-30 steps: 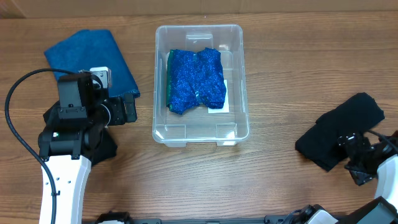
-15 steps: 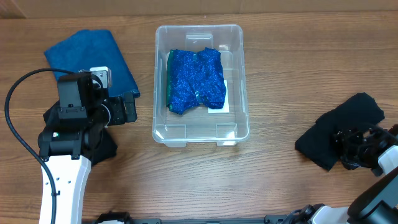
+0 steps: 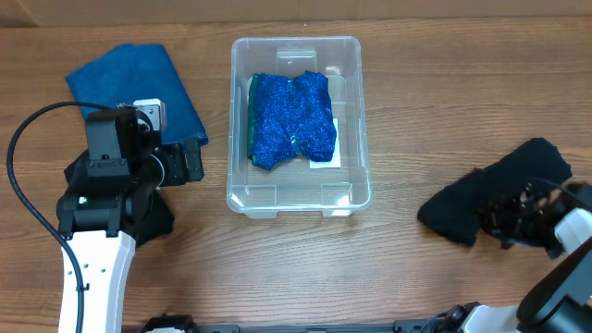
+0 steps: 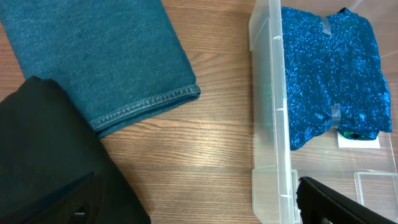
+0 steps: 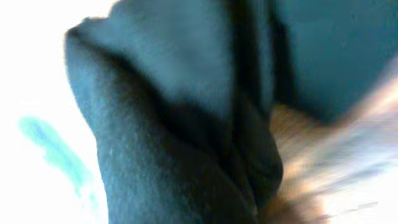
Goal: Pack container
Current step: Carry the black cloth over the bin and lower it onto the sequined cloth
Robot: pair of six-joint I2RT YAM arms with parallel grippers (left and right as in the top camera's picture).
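the container sits centre of the counter, looks light, stiff and slick so I'd grab its rim; left end effector gapes empty, right end effector is buried in floppy black cloth, can't tell if closed

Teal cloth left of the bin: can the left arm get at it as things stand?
Probably yes. The teal cloth lies flat on the table with a black cloth over one corner, hemmed edge bare in the left wrist view. The left tool hangs open beside that edge, outside the container.
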